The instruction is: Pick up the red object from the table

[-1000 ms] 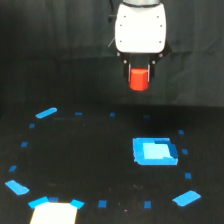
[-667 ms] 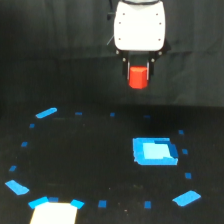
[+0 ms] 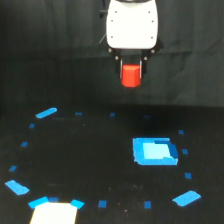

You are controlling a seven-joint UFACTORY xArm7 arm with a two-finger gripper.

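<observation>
From the exterior view, the white gripper (image 3: 131,75) hung high over the table (image 3: 90,160), its fingers (image 3: 121,71) clamped on the red object (image 3: 131,76), one dark finger showing on each side of it. The red object was well clear of the table, hanging in the air just below the white body, upright as far as I could see. Set against the picture from a second before, the gripper and its load sat a little higher in the view, with more dark space between the red object and the table; the clamp on it looked the same. Nothing lying on the table had shifted. The blue square patch (image 3: 154,151) lay below the gripper and somewhat toward the exterior view's right, with small blue tape marks (image 3: 46,113) ringed loosely around the middle of the table. A pale white sheet (image 3: 54,213) showed at the bottom edge, toward the exterior view's left, partly cut off.
</observation>
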